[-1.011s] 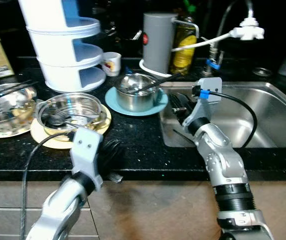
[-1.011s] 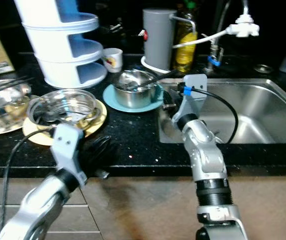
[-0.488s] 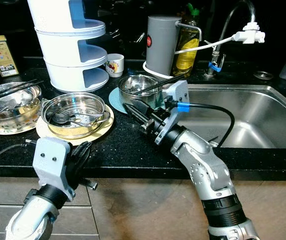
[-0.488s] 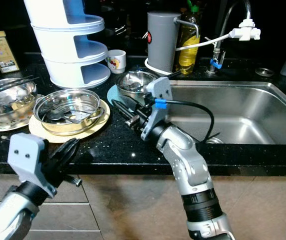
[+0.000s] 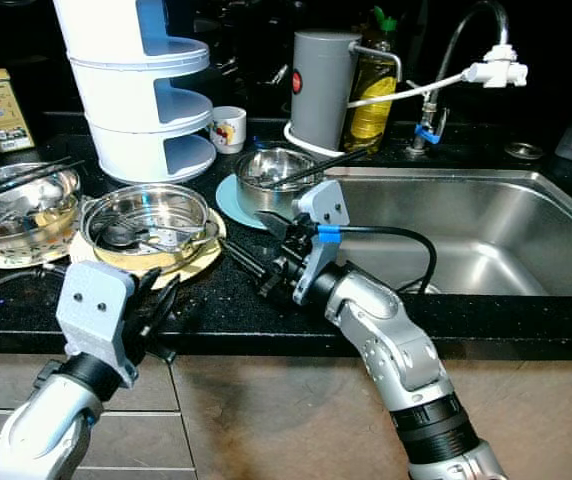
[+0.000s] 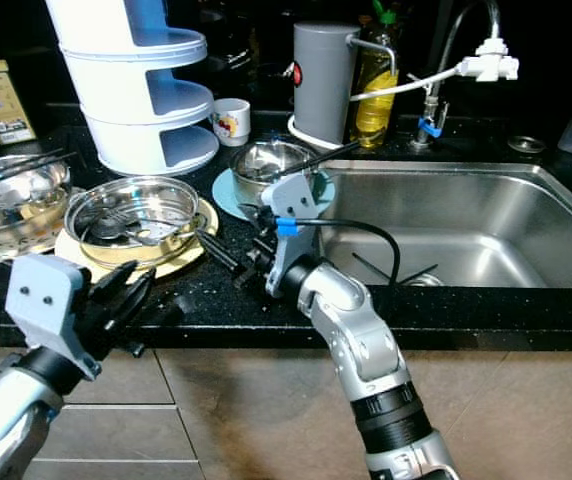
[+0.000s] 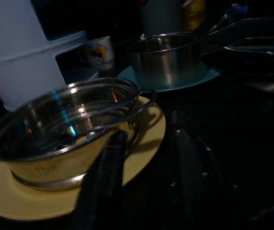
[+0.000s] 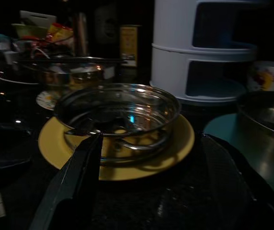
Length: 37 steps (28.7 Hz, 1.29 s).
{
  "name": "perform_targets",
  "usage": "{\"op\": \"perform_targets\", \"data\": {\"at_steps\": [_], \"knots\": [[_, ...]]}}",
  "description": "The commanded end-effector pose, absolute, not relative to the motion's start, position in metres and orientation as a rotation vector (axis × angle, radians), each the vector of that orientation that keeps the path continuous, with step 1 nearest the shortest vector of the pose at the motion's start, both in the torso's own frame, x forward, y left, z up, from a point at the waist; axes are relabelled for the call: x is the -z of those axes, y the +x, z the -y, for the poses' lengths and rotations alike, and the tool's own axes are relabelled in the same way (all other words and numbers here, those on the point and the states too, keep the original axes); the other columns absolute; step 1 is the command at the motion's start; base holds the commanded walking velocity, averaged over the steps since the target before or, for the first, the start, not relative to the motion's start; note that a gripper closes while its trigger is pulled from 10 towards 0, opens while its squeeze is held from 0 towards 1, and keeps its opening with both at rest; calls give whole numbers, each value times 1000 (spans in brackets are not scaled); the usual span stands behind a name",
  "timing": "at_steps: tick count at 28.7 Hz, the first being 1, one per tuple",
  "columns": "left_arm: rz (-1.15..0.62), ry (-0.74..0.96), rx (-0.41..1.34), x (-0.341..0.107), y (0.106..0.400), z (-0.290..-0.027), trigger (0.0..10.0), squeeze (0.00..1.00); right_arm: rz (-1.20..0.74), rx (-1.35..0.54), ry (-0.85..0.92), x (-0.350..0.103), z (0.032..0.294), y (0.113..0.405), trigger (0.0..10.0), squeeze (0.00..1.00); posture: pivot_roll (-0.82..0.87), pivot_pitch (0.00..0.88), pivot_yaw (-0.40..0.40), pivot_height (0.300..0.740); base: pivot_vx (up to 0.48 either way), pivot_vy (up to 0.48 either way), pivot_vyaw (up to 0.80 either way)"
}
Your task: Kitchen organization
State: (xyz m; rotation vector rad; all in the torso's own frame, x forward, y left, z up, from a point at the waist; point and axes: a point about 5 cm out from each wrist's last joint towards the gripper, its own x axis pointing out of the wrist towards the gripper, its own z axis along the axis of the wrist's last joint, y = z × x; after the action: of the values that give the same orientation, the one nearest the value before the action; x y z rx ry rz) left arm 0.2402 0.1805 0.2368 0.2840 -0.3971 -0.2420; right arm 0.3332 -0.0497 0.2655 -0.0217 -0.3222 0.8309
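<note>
Black stone counter [image 5: 266, 300] runs across the left eye view, with a steel sink [image 5: 486, 235] set into it on the robot's right; a steel bowl [image 5: 146, 220] holding cutlery sits on a yellow plate [image 5: 201, 255] near the front edge; behind it to the right, a small steel pot [image 5: 276, 180] stands on a teal plate [image 5: 231, 200] with a pair of chopsticks resting across its rim; a white tiered rack [image 5: 136, 90] rises at the back left, with a small printed cup [image 5: 228, 128] beside it; a second steel bowl [image 5: 16, 205] lies at the far left; a grey cylinder [image 5: 321, 75] and a yellow bottle [image 5: 371, 95] stand by the faucet [image 5: 456, 60]; the right gripper [image 5: 251, 262] reaches over the counter just right of the yellow plate, its fingers spread apart and holding nothing; the left gripper [image 5: 161, 305] hovers at the counter's front edge below the yellow plate.

Steel again in the left wrist view; the bowl on its yellow plate lies close ahead, the pot on teal farther off; the two dark fingers [image 7: 108, 167] stand apart, empty.

Dim in the right wrist view; the same bowl and yellow plate lie straight ahead between the parted fingers [image 8: 79, 167], the white rack behind.
</note>
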Motion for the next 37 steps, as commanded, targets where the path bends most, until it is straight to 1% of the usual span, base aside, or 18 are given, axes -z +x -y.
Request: {"op": "perform_targets", "data": {"at_steps": [1, 2, 3, 4, 5, 6, 10, 12, 14, 18, 24, 34, 35, 36, 37], "knots": [[422, 356, 259, -238, 239, -178, 10000, 1000, 334, -809, -19, -266, 52, 335, 10000, 0, 77, 157, -46, 740, 0, 0, 0], [431, 375, 259, -239, 238, -178, 10000, 1000, 334, -806, -18, -266, 52, 335, 10000, 0, 77, 157, -46, 740, 0, 0, 0], [449, 402, 256, -241, 237, -178, 10000, 906, 334, -805, -17, -266, 53, 335, 10000, 0, 75, 157, -46, 740, 0, 0, 0], [462, 421, 255, -243, 236, -178, 10000, 906, 335, -803, -16, -266, 53, 335, 10000, 0, 75, 157, -46, 740, 0, 0, 0], [474, 437, 253, -244, 235, -178, 10000, 231, 334, -802, -14, -266, 53, 335, 10000, 0, 75, 158, -48, 740, 0, 0, 0], [483, 459, 249, -245, 235, -178, 10000, 0, 333, -801, -12, -266, 53, 335, 10000, 0, 75, 158, -48, 740, 0, 0, 0], [502, 485, 216, -247, 236, -181, 10000, 0, 332, -800, -9, -266, 54, 335, 10000, 0, 77, 158, -51, 740, 0, 0, 0], [483, 565, 200, -243, 242, -184, 10000, 0, 330, -800, -8, -266, 53, 336, 10000, 0, 79, 157, -57, 740, 0, 0, 0], [478, 588, 203, -241, 245, -183, 10000, 0, 329, -801, -7, -266, 53, 336, 10000, 0, 79, 157, -57, 740, 0, 0, 0], [478, 599, 217, -239, 252, -183, 10000, 0, 320, -812, -11, -264, 51, 335, 10000, 0, 75, 153, -55, 740, 0, 0, 0], [496, 605, 225, -240, 261, -183, 10000, 0, 283, -865, -82, -253, 50, 328, 10000, 0, 65, 148, -49, 740, 0, 0, 0], [519, 608, 233, -240, 271, -183, 10000, 0, 261, -849, -117, -244, 56, 327, 10000, 0, 57, 138, -37, 740, 0, 0, 0], [520, 608, 234, -240, 272, -184, 9333, 0, 260, -846, -121, -244, 56, 327, 10000, 0, 57, 138, -37, 740, 0, 0, 0], [520, 608, 234, -240, 272, -184, 9333, 0, 260, -846, -121, -244, 56, 327, 10000, 0, 57, 138, -37, 740, 0, 0, 0], [523, 608, 236, -241, 273, -184, 6078, 0, 260, -844, -125, -244, 57, 327, 10000, 0, 57, 138, -37, 740, 0, 0, 0]]}}
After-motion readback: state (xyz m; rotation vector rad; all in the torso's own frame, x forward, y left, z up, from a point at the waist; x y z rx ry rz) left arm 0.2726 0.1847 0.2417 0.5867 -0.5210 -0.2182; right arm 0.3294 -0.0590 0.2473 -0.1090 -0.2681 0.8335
